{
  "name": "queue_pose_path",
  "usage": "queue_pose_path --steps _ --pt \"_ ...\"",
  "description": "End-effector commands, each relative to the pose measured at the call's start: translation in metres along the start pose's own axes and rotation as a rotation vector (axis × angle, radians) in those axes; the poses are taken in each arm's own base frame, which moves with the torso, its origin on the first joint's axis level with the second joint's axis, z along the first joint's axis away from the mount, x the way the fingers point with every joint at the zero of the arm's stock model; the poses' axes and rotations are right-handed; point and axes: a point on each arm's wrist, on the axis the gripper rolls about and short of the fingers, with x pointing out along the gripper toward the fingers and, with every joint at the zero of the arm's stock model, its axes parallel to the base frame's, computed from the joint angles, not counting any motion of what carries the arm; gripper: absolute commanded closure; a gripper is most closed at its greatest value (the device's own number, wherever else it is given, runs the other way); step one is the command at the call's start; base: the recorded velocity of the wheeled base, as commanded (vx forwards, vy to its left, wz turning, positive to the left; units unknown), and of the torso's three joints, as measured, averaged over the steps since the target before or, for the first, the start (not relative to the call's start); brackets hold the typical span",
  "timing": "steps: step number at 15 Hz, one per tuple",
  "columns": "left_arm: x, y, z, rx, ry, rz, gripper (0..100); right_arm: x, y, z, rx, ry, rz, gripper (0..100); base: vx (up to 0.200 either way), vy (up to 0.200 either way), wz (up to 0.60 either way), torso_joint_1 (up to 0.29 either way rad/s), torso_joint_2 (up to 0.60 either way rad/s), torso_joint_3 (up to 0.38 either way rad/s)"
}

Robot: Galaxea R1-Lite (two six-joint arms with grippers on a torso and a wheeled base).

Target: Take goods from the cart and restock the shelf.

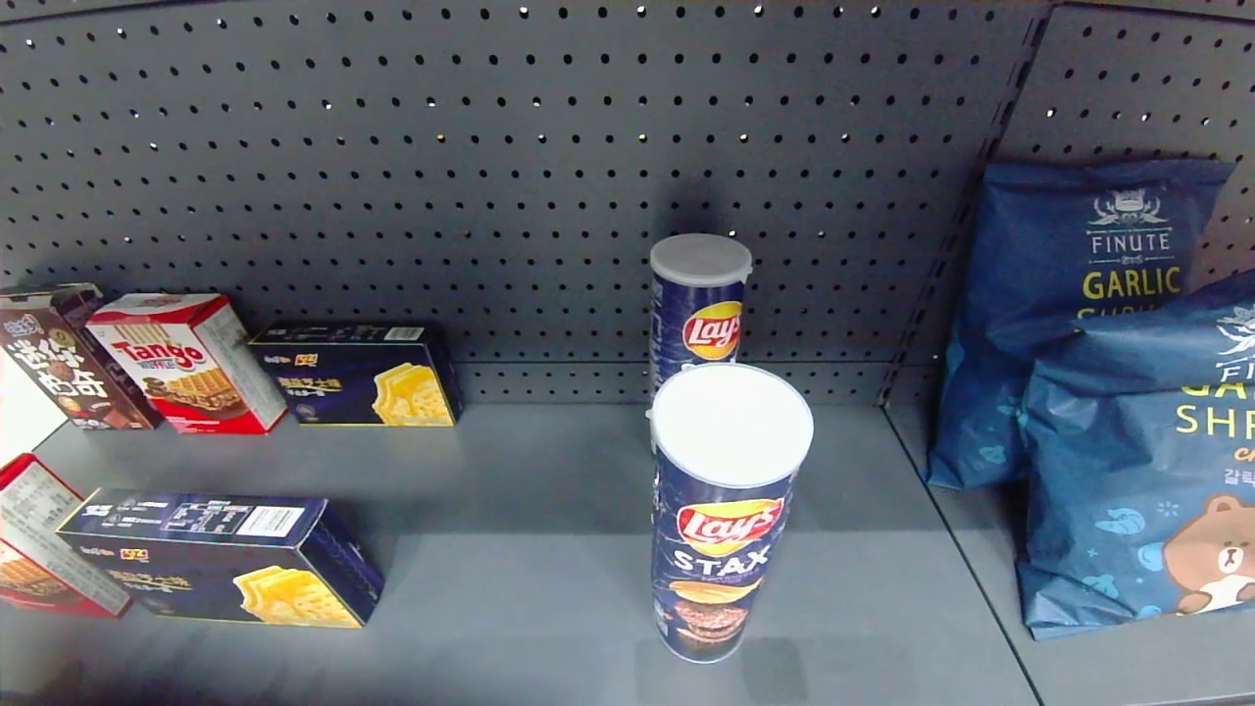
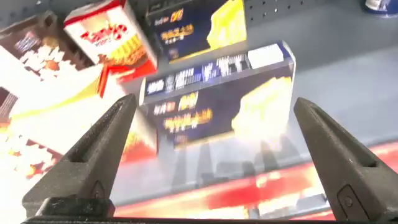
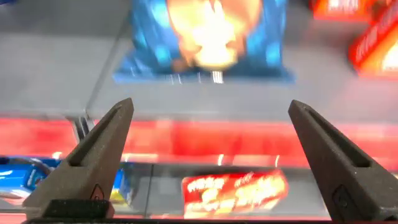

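- The front can point(image 1: 730, 510) stands upright on the shelf point(image 1: 549, 608) with its label facing out. A second can point(image 1: 698, 309) stands directly behind it, probably to form a front-to-back row.
- Right of the front can, blue bags point(image 1: 1079, 324) lean on the back panel point(image 1: 392, 147), which keeps their faces showing.
- Left of it are boxes point(image 1: 186, 363) in two rows, and the navy box point(image 1: 225, 559) in the near row stands on its long narrow side.
- The left gripper point(image 2: 213, 102) is spread wide and empty, facing that navy box.
- The right gripper point(image 3: 210, 104) is spread and holds nothing, so both seem free to fetch goods.
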Motion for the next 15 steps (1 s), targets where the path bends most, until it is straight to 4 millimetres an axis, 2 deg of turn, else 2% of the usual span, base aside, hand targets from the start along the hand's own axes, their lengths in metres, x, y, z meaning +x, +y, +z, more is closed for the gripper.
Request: queue_pose_path --steps 1,9,11,12,13,15 --pt "-0.011 0.000 -0.008 -0.007 -0.046 0.009 0 -0.006 0.001 -0.017 0.041 -0.029 0.039 0 0.000 0.000 0.00 0.000 0.00 0.000" --pt "-0.016 -0.005 -0.024 -0.002 -0.061 -0.072 0 -0.008 0.001 -0.018 0.033 -0.039 0.060 0 0.000 0.000 0.00 0.000 0.00 0.000" --pt "-0.020 -0.011 -0.044 0.021 -0.062 -0.109 0 -0.008 0.001 -0.018 0.033 -0.039 0.060 0 0.000 0.000 0.00 0.000 0.00 0.000" --pt "-0.028 -0.020 -0.088 0.006 -0.086 -0.095 0 -0.008 0.001 -0.018 0.033 -0.039 0.060 0 0.000 0.000 0.00 0.000 0.00 0.000" --pt "-0.022 -0.026 -0.108 0.005 -0.052 -0.115 0 -0.008 0.001 -0.018 0.033 -0.039 0.060 0 0.000 0.000 0.00 0.000 0.00 0.000" --pt "-0.020 -0.026 -0.105 -0.008 -0.056 -0.103 0 -0.008 0.001 -0.018 0.033 -0.039 0.060 0 0.000 0.000 0.00 0.000 0.00 0.000"
